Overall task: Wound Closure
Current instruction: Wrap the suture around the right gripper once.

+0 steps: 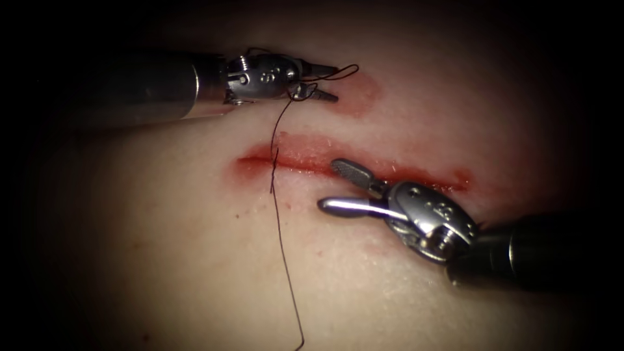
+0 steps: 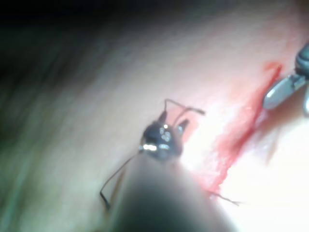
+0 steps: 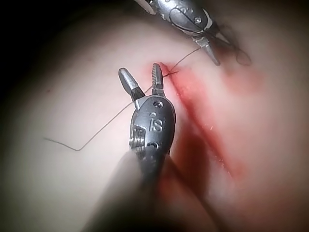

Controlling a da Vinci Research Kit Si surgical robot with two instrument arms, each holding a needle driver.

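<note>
The cut runs across the tissue, red along its edges. A dark thread passes through the cut near its left end. It rises to my left tool, which lies above the cut with its jaws open. The thread curls around the jaws in a small loop and is not clamped. In the left wrist view the thread crosses in front of the left tool. My right tool sits just below the cut, jaws wide open and holding nothing. Its upper jaw rests by the cut's lip, beside the thread in the right wrist view. I see no needle.
A patch of red fluid stains the tissue beside the left tool's tips. The thread's long free tail trails down over the pale tissue towards the near edge. The surroundings of the tissue are dark.
</note>
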